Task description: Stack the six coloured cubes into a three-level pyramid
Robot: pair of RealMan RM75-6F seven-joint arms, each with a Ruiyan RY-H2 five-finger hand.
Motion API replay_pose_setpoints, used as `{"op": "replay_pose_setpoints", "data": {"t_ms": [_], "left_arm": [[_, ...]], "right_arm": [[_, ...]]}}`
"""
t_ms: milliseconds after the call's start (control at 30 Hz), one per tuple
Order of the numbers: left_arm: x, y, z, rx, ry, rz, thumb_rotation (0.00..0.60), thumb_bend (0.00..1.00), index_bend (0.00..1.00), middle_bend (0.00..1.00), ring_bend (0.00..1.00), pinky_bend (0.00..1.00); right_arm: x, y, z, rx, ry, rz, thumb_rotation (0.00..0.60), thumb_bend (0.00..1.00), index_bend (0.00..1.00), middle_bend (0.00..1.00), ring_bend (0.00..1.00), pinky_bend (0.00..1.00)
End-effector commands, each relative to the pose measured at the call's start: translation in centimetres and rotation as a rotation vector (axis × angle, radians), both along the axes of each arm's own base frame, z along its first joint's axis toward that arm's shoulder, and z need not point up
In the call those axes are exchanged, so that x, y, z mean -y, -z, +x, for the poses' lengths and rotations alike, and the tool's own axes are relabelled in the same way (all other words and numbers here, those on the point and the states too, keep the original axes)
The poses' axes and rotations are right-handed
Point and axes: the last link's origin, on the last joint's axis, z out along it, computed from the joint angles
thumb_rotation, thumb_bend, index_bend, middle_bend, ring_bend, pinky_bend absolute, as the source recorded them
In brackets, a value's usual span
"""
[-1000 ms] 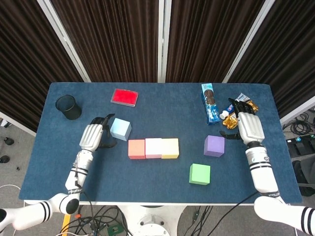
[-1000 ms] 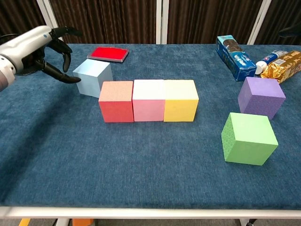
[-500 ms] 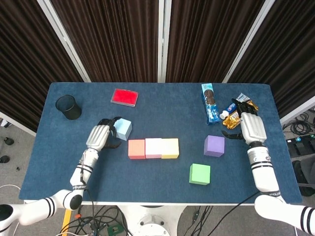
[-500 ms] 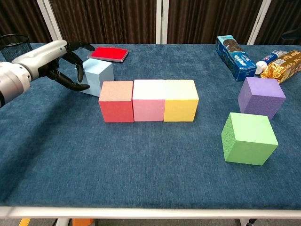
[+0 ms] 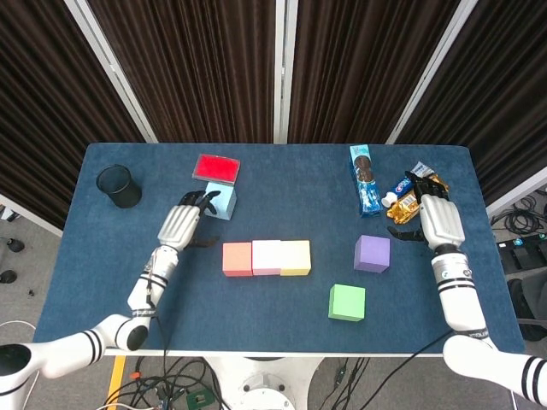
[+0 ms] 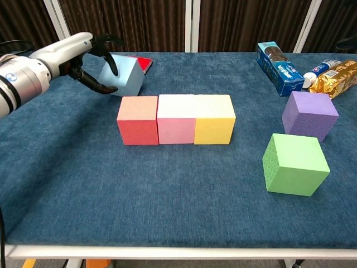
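My left hand [image 5: 183, 220] pushes against the light blue cube [image 5: 222, 203]. In the chest view that hand [image 6: 78, 54] tips the cube [image 6: 127, 78] by pushing it behind the row's left end. A red cube [image 5: 237, 259], a pink cube [image 5: 266, 257] and a yellow cube [image 5: 296, 257] stand side by side, touching, mid-table. Apart on the right are the purple cube [image 5: 372, 254] and, nearer the front, the green cube [image 5: 347, 302]. My right hand [image 5: 434, 220] hovers empty to the right of the purple cube.
A flat red box [image 5: 216, 167] lies just behind the tilted cube. A black mesh cup [image 5: 119, 185] stands at the far left. A blue cookie pack [image 5: 366, 179] and gold snack packets [image 5: 408, 196] lie at the back right by my right hand.
My left hand pushed against the light blue cube and tilted it, moving back and right toward the red box. The right hand barely moved.
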Motion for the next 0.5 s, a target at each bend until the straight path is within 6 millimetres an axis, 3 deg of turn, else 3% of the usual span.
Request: {"op": "replay_pose_setpoints", "data": {"t_ms": [33,200,500], "left_arm": [[-0.4,0.2,0.3,0.003,0.003,-0.005,0.6,0.22,0.11,0.34,0.06,0.1],[-0.6,0.0,0.3,0.01,0.005,0.002,0.6,0.22,0.11,0.33,0.05,0.1],[0.6,-2.1,0.4,0.071,-0.011,-0.005,0.6,0.21,0.11,0.3,0.05,0.1]], "right_arm": [[0.1,0.0,0.0,-0.002,0.001,0.001,0.6,0.09,0.0,0.1,0.0,0.0],[0.2,0.0,-0.4,-0.001,0.012,0.0,0.6,0.09,0.0,0.1,0.0,0.0],[0.5,-0.3,-0.4,0.004,0.006,-0.004,0.6,0.09,0.0,0.1,0.0,0.0]]}}
